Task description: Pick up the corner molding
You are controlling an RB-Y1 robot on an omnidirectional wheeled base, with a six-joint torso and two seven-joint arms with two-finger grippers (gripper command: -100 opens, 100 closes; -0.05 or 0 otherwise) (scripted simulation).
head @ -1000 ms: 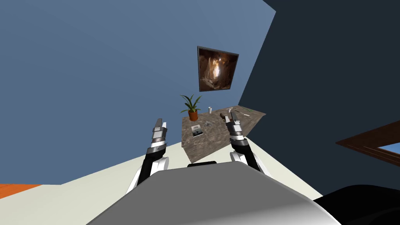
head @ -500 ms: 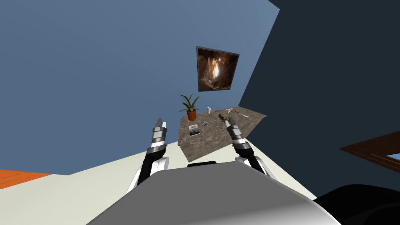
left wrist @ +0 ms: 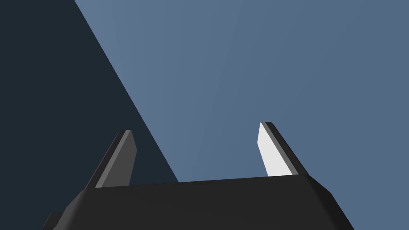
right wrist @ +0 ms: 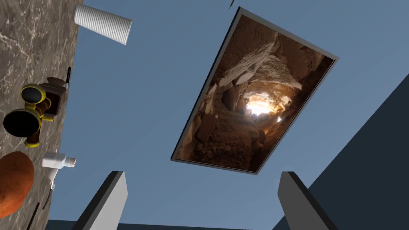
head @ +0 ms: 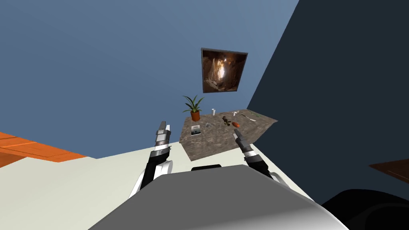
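My left gripper (head: 164,127) and right gripper (head: 237,136) are spread wide, empty. Roll closer to the table (head: 207,143) first. I can't pick out the molding yet.

Blue wall (head: 100,60) bears a framed picture (head: 223,71) above a stone-patterned table (head: 211,141).

Table (head: 207,143) top — brown, pale-veined like stone, matt; white cup (right wrist: 103,24) at its twelve o'clock edge — finely ribbed.
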